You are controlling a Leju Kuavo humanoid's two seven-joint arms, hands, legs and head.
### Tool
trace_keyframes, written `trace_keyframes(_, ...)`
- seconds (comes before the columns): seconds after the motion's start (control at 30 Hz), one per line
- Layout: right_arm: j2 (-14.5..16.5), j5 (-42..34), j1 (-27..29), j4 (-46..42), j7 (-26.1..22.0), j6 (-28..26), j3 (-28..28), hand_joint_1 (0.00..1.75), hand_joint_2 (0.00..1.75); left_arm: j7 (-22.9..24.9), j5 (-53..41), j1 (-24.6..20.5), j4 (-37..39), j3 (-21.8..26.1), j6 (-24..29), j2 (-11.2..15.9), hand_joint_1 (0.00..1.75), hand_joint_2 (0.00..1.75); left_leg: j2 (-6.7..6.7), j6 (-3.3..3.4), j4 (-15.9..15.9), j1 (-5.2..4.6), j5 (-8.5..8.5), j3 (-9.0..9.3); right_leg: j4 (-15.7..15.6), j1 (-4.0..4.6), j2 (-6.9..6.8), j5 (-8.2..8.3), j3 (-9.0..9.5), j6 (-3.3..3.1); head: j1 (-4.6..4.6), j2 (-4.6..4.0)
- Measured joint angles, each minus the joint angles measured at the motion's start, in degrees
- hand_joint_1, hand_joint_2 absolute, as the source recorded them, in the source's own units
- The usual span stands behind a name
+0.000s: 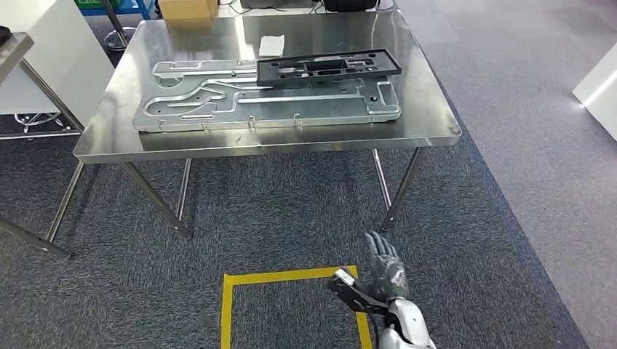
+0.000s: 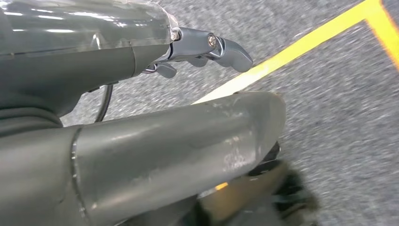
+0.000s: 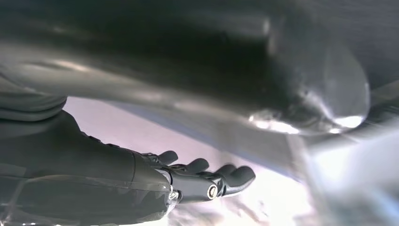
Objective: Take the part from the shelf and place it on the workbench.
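— Black part (image 1: pixel 329 67), lying where?

— Far ahead of the right hand (image 1: pixel 382 273) and a little to its left. Flat on the table (image 1: pixel 436 134), across the far side of a grey metal plate (image 1: pixel 269 102). Not held by anything.

— And the right hand, holding something?

— Nothing. Fingers straight and spread apart, high over the carpet (image 1: pixel 255 211), just beside a corner of the yellow tape (image 1: pixel 291 276).

— Why so high?

— Probably still on the move, with nothing to carry. Seems the placing step is done.

— Left hand (image 2: pixel 188 47)?

— Empty too, fingers loosely stretched, above the carpet, with the yellow tape just beyond the fingertips.

— Why on the plate and not on the bare table?

— Cannot tell; perhaps meant as its seat. Lies flat there and looks stable.
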Motion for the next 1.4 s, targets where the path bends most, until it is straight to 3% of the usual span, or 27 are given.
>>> trace_keyframes(0.03,-0.18,-0.58,1.25,1.25,-0.79,-0.19,-2.05,0.0,0.0,-0.07,0.08,0.28,0.0,0.01,0.15,0.08,0.0,0.0,0.0,-0.16,4.01,0.04,-2.35,-1.13,0.17,0.06,0.0,0.37,-0.63,-0.11,-0.11,0.0)
trace_keyframes(0.07,-0.29,-0.81,2.26,2.26,-1.23,-0.27,-3.61,0.0,0.0,-0.1,0.13,0.48,0.0,0.01,0.22,0.16,0.0,0.0,0.01,-0.31,7.38,0.07,-3.57,-1.87,0.4,0.11,0.04,0.67,-1.28,-0.06,-0.13,0.0)
trace_keyframes(0.1,-0.37,-0.92,3.06,3.15,-1.44,-0.32,-4.9,0.0,0.0,-0.13,0.18,0.59,0.0,0.01,0.26,0.24,0.0,0.0,0.01,-0.38,9.12,0.08,-3.65,-1.79,0.7,0.15,0.08,0.91,-1.91,0.0,-0.14,0.0)
trace_keyframes(0.13,-0.42,-0.97,3.63,3.89,-1.54,-0.36,-5.95,0.0,0.0,-0.14,0.22,0.64,0.0,0.01,0.28,0.28,0.0,0.0,0.01,-0.35,8.51,0.08,-2.79,-0.56,1.04,0.16,0.16,1.08,-2.43,0.1,-0.15,0.0)
trace_keyframes(0.2,-0.43,-0.96,4.24,4.92,-1.56,-0.4,-7.52,0.0,0.0,-0.17,0.24,0.61,0.0,0.01,0.32,0.41,0.0,0.0,-0.02,0.08,1.57,0.02,-0.83,4.64,1.79,0.17,0.31,1.22,-3.21,0.31,-0.16,0.0)
trace_keyframes(0.27,-0.43,-0.95,4.38,5.59,-1.55,-0.49,-8.52,0.0,0.0,-0.22,0.27,0.55,0.0,0.02,0.36,0.55,0.0,0.0,-0.04,0.72,-4.85,-0.24,-0.36,8.89,2.45,0.29,0.46,1.27,-3.75,0.77,-0.11,0.0)
trace_keyframes(0.33,-0.49,-1.01,4.46,6.49,-1.57,-0.6,-9.48,0.0,0.0,-0.26,0.5,0.54,0.0,0.06,0.5,0.64,0.0,0.0,-0.02,1.18,-6.64,-0.42,-0.55,9.8,2.72,0.47,0.52,1.25,-4.05,1.09,-0.08,0.0)
trace_keyframes(0.43,-0.68,-3.15,5.21,9.51,-3.47,-0.6,-12.83,0.0,0.0,-0.39,1.33,0.71,0.0,0.48,1.2,0.72,0.0,0.0,-0.05,1.57,-7.1,-0.48,-0.43,9.68,2.64,0.54,0.48,1.31,-4.18,0.62,0.09,0.0)
trace_keyframes(0.47,-0.73,-5.15,5.66,10.94,-5.1,-0.46,-14.81,0.0,0.0,-0.47,1.61,0.78,0.0,0.72,1.51,0.75,0.0,0.0,-0.1,1.76,-7.09,-0.57,-0.37,9.62,2.6,0.48,0.45,1.49,-4.19,0.75,0.09,0.0)
trace_keyframes(0.6,-1.54,-16.75,7.79,18.17,-12.01,3.15,-25.54,0.0,1.75,-0.64,2.38,1.25,0.0,1.69,2.25,0.78,0.0,0.0,-0.11,2.2,-6.95,-0.81,-0.18,9.28,2.41,0.22,0.49,1.99,-4.36,1.61,0.11,0.0)
trace_keyframes(0.7,-1.92,-27.25,9.88,22.78,-11.73,9.79,-35.66,0.0,1.75,-0.43,2.79,1.49,0.0,2.55,2.32,0.78,0.0,0.0,-0.11,2.31,-6.91,-0.94,-0.13,9.12,2.37,0.09,0.49,2.13,-4.41,1.88,0.1,0.0)
trace_keyframes(0.83,-0.89,-38.37,10.92,26.17,-0.59,13.73,-48.52,0.0,1.75,1.56,3.68,1.67,0.0,3.71,2.44,0.75,0.0,0.0,0.03,2.37,-6.9,-0.99,-0.13,9.01,2.37,0.04,0.66,2.23,-4.58,2.16,0.08,0.0)
trace_keyframes(1.0,1.57,-41.63,11.17,28.18,7.22,14.39,-58.93,0.0,1.75,2.18,4.77,2.01,0.0,5.43,3.14,0.65,0.0,0.0,0.09,2.37,-6.93,-0.94,-0.09,9.02,2.42,0.11,0.7,2.25,-4.67,2.23,0.07,0.0)
trace_keyframes(1.13,2.89,-42.21,11.13,28.88,8.22,16.12,-62.82,0.0,1.75,2.04,4.33,2.34,0.0,5.83,2.95,0.55,0.0,0.0,0.09,2.29,-6.96,-0.89,-0.02,8.99,2.5,0.16,0.71,2.25,-4.68,2.22,0.07,0.0)
trace_keyframes(1.27,3.15,-40.71,11.13,28.96,4.67,16.63,-64.13,0.0,0.0,1.68,4.02,2.42,0.0,5.97,2.8,0.45,0.0,0.0,0.1,2.2,-6.97,-0.87,0.07,8.99,2.56,0.17,0.72,2.26,-4.69,2.22,0.08,0.0)
trace_keyframes(1.4,3.2,-39.51,11.19,28.96,0.87,19.0,-64.21,0.0,0.0,1.32,4.05,2.47,0.0,6.31,2.81,0.4,0.0,0.0,0.11,2.22,-6.96,-0.87,0.13,9.03,2.59,0.17,0.7,2.28,-4.71,2.2,0.08,0.0)
